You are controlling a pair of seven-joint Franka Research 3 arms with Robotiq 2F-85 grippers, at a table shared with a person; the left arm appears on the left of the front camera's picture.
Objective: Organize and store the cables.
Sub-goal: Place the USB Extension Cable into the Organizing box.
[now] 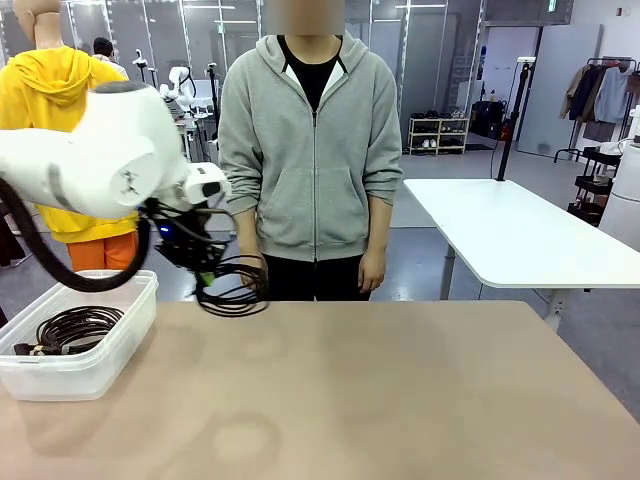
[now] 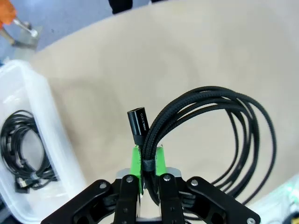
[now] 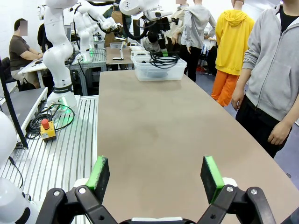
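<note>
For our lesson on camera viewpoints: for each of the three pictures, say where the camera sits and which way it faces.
Front view: between the arms, facing the person in a grey hoodie; white left arm shows.
Left wrist view: looks down its shut green-padded left gripper, holding a coiled black cable.
Right wrist view: looks along the table past the open right gripper.
Shared: all show the clear plastic bin.

Even, bright indoor light falls from ceiling fixtures seen at the top of the front view. The table (image 1: 400, 400) shows only soft, faint shadows and no harsh glare. Both wrist views bend straight lines toward their edges. The white arm (image 1: 90, 150) at upper left looks slightly blurred.
</note>
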